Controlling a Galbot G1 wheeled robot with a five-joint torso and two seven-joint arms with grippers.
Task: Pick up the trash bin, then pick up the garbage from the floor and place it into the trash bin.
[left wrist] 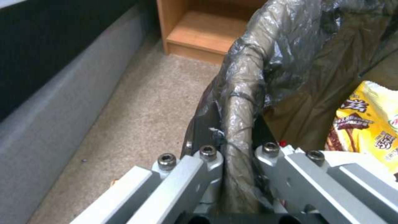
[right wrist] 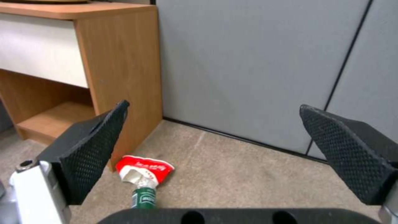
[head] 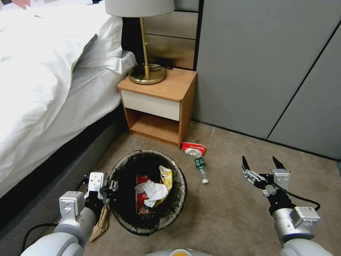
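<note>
Beige carpet (head: 227,213); grey panelled wall (head: 263,64); wooden nightstand (head: 160,103) with brass lamp (head: 145,42); white-sheeted bed (head: 46,81).

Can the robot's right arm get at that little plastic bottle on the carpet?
Probably yes. The right gripper hangs open above bare carpet, and nothing lies between it and the plastic bottle, which rests beside the red packet.

Trash bin (head: 122,213): dark bag over rim, holds yellow wrapper (head: 167,176), tissue (head: 153,192). Red packet (head: 194,147), bottle (head: 201,169) on carpet beside bin.
</note>
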